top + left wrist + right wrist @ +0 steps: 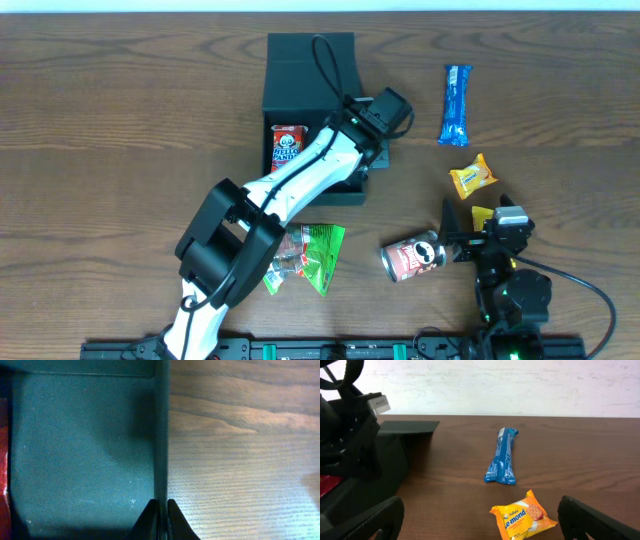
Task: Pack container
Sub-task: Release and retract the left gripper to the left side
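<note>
Left wrist alone shows left pincer pinching container wall; right pincer spread.

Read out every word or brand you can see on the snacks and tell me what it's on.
"HELLO PANDA": red packet inside the container.
"Le-mond": yellow packet; the smaller line above it says "Julie's".
Blue packet, red can, green packets: print too small to read.
</note>
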{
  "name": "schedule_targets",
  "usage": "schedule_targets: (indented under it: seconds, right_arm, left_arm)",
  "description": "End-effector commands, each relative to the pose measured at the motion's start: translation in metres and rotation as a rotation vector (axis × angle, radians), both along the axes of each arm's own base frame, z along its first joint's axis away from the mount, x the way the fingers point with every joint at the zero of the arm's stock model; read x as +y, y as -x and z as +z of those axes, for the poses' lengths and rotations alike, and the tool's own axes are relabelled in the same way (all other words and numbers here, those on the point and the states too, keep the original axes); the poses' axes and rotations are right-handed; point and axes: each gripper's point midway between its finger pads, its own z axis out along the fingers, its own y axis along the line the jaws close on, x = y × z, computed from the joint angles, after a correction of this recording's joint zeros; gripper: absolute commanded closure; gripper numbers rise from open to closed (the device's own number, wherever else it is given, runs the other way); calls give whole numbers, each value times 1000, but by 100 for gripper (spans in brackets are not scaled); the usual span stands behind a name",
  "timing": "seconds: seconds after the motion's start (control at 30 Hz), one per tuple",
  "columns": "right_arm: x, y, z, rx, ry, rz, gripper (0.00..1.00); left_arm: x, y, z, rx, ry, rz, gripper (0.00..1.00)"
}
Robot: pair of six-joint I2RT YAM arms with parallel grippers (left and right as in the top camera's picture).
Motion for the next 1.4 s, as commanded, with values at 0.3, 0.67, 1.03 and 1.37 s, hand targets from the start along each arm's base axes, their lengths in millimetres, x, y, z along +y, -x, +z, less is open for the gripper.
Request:
schedule_targets:
  seconds: [0.3,0.67,1.03,1.37]
  right_arm:
    - [2,0,-2,6,16,8,1]
    - [2,0,-2,6,15,8,1]
    - [0,0,-2,6,19,1,1]
    - [-9,8,4,94,-293,-106,1]
  left_arm:
    - [-11,-9,15,-51,23,-52,57]
    - [27,-8,127,-236,-126,-197,39]
    - [166,51,217,-204,-293,-169,5]
    - [315,91,256,-141,-218,268,5]
